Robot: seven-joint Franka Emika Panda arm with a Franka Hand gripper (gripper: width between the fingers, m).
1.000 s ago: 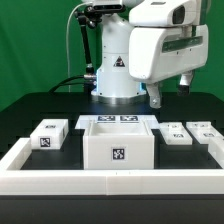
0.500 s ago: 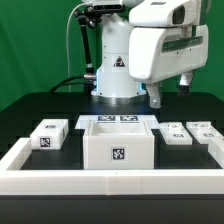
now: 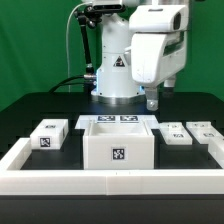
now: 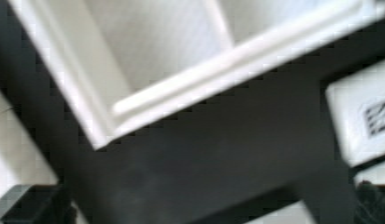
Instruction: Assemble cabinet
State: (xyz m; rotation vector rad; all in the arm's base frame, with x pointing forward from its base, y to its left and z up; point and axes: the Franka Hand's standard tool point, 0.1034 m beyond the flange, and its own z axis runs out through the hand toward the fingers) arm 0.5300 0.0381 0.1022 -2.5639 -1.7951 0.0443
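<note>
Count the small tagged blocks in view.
3. The left block lies at the exterior view's left of the cabinet body; the inner right block and outer right block at its right. More may be hidden.

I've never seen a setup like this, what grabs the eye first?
The big white robot arm looms at the back, above a black table. In front, at the centre, sits an open white box with a black-and-white tag, small tagged blocks flanking it on both sides.

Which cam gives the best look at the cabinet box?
Exterior view: the whole cabinet box shows, sharp, open top and front tag facing the camera, small blocks on either side. Wrist view gives only a blurred white corner, probably its rim; no whole shape.
</note>
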